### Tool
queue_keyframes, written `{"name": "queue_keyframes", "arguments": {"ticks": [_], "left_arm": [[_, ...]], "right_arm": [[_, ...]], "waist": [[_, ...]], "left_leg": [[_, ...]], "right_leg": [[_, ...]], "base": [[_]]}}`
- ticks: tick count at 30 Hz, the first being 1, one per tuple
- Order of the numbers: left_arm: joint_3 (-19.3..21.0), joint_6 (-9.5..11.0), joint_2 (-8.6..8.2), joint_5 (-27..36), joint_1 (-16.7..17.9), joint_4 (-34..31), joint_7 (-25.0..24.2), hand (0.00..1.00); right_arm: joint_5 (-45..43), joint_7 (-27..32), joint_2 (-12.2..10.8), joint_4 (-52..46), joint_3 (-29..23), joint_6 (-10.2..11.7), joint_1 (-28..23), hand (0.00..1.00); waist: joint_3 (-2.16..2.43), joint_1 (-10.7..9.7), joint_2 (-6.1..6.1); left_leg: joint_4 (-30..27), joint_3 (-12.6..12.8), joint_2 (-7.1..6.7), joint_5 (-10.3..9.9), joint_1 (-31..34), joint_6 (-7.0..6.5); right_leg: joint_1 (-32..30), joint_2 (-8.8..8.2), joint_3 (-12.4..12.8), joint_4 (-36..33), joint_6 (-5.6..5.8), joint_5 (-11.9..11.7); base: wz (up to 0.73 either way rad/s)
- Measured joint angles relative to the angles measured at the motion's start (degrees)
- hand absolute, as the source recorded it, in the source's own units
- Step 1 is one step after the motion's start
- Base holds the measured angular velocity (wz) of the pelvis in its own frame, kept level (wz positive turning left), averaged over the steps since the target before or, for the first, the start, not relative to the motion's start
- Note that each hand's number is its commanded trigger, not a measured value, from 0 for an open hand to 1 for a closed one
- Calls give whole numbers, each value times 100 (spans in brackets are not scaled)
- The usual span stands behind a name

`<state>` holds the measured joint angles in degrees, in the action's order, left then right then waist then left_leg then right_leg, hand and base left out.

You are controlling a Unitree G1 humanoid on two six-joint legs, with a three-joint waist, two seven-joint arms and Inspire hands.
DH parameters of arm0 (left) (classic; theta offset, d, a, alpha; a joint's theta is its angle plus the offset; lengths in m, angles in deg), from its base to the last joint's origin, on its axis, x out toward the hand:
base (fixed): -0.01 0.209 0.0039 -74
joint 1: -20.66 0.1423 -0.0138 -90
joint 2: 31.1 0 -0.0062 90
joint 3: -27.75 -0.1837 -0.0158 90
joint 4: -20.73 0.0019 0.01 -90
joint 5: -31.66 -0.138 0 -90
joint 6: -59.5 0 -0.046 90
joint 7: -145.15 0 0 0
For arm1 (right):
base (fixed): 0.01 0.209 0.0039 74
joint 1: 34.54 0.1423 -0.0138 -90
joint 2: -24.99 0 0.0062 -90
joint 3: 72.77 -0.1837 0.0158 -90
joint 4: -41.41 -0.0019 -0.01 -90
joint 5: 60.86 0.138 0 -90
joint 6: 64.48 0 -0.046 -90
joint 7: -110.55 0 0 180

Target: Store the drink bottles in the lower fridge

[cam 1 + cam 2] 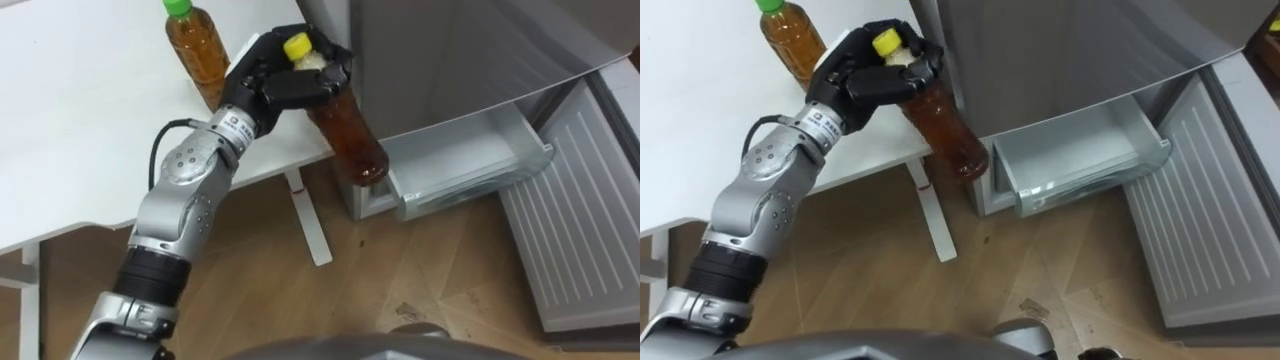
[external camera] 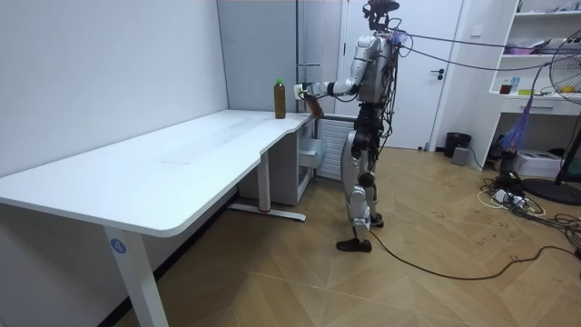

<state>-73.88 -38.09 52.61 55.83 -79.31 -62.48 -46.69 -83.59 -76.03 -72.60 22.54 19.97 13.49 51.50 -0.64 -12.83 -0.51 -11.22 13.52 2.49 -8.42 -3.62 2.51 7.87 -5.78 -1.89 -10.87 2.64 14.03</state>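
Observation:
My left hand [image 1: 268, 80] [image 1: 865, 68] is shut round the neck of a yellow-capped bottle of brown drink [image 1: 345, 125] [image 1: 940, 125]. The bottle hangs tilted off the white table's corner, its base just left of the open lower fridge drawer [image 1: 470, 160] [image 1: 1080, 160]. A second bottle of brown drink with a green cap [image 1: 196, 45] [image 1: 790, 38] stands upright on the table [image 1: 80, 130], just behind the hand. In the room view I stand at the far end of the table, beside the grey fridge [image 2: 272, 45], left hand [image 2: 303, 89] held out by the green-capped bottle [image 2: 280, 98].
The lower fridge door [image 1: 590, 200] is swung open to the right, its ribbed inner face showing. The table's white leg and foot [image 1: 308, 220] stand on the wood floor just left of the drawer. A fan and cables [image 2: 545, 182] lie at the room view's right.

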Motion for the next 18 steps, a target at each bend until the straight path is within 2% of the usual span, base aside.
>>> {"name": "queue_keyframes", "arguments": {"ticks": [4, 13, 17, 18], "left_arm": [[2, -14, 26, 2, -1, -1, 1, 100], [7, -15, 26, 3, -1, -34, 0, 100], [24, -113, 78, -1, 2, -513, 30, 100], [33, -115, 100, 4, 6, -717, 53, 100]], "right_arm": [[-1, 7, -5, 0, 0, -7, 6, 0], [5, 11, -23, -8, 27, -22, 12, 0], [-3, 19, -31, -10, 23, -56, 45, 0], [8, 32, -26, -13, 14, -56, 47, 0]], "waist": [[-9, 2, 20], [30, 167, 78], [43, 279, 63], [55, 379, 56]], "left_leg": [[1, -5, 0, 0, 1, 0], [-27, -11, 10, -14, 23, -23], [-52, -107, 2, -17, 97, -28], [-53, -108, 3, -17, 96, -28]], "right_leg": [[-2, 0, -7, -15, 1, -1], [-59, 0, -7, -80, 12, -6], [-94, 2, -80, -80, 18, -9], [-94, 3, -85, -80, 19, -9]], "base": [[0], [0], [10], [5]]}}
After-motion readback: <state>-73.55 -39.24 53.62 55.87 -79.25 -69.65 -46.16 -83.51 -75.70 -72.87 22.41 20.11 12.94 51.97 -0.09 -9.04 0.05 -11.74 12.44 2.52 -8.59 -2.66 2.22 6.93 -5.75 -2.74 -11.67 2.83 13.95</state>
